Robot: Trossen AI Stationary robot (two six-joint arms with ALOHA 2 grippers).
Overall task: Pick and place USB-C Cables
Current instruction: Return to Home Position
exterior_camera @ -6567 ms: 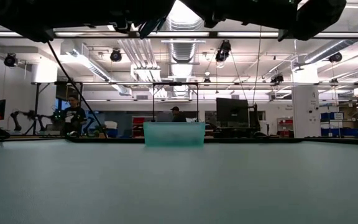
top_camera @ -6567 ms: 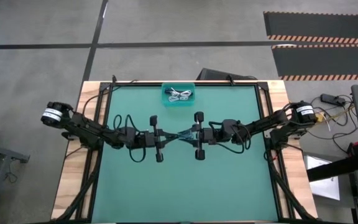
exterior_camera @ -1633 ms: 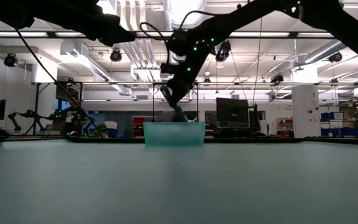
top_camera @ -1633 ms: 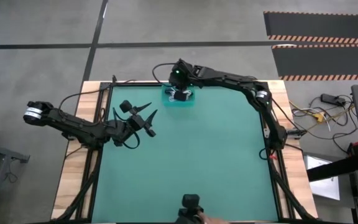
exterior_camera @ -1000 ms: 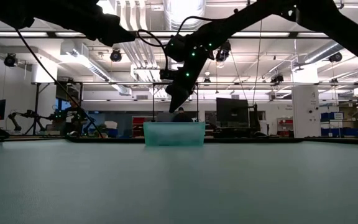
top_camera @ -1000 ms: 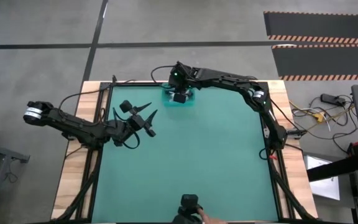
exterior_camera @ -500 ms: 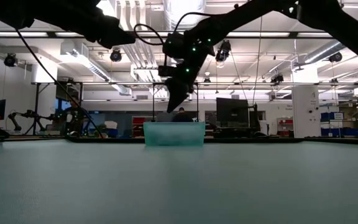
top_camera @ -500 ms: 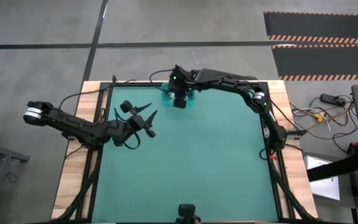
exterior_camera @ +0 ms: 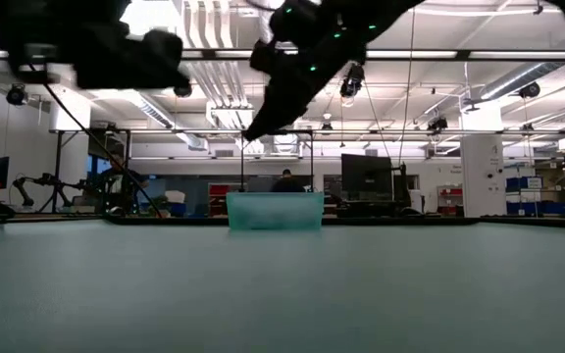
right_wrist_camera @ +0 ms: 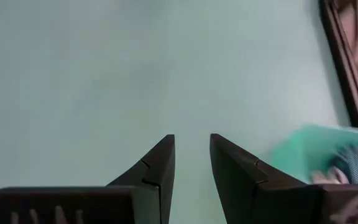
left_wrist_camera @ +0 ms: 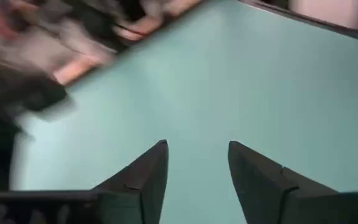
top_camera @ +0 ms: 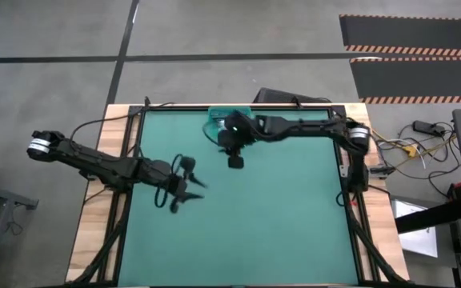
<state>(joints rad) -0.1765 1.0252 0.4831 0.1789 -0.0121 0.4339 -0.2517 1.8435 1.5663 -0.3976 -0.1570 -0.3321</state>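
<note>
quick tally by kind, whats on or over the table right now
dark six-joint robot arms: 2, left pincer and right pincer both open
translucent green plastic bin: 1
cables in the bin: too blurred to count
total: 3 counted

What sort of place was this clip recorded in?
Probably an open-plan robotics lab or workshop: exposed ceiling ducts above desks with monitors, what looks like another robot arm rig far back, and hazard-striped floor mats on bare concrete.
</note>
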